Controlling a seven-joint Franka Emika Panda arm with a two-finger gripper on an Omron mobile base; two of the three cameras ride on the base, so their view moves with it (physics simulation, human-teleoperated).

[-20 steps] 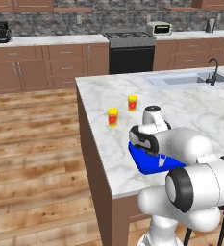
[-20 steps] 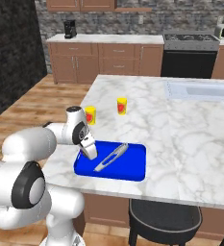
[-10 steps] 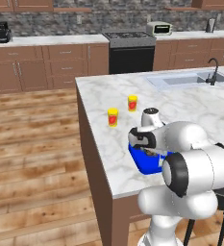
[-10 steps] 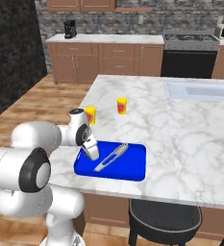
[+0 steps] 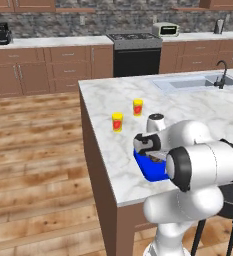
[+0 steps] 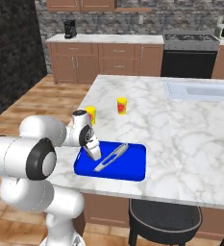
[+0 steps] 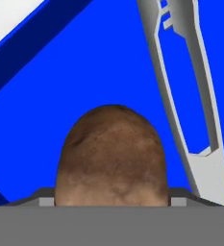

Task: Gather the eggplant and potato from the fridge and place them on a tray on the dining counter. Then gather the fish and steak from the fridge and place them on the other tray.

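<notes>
Standing on the dining counter (image 6: 190,139), near its front edge: the blue tray (image 6: 132,166). Lying across it, the silvery tongs (image 6: 111,156). Hovering low over the tray's left end, the gripper (image 6: 93,153), clamping a brown potato (image 7: 112,156) just beside the tongs.

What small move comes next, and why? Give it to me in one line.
Probably ease the hand down slightly and open it. The brown mottled rounded lump it seems to grip already sits over the floor of the blue rectangular tray, beside the slender silvery tongs. Whether the lump touches the tray cannot be told.
</notes>
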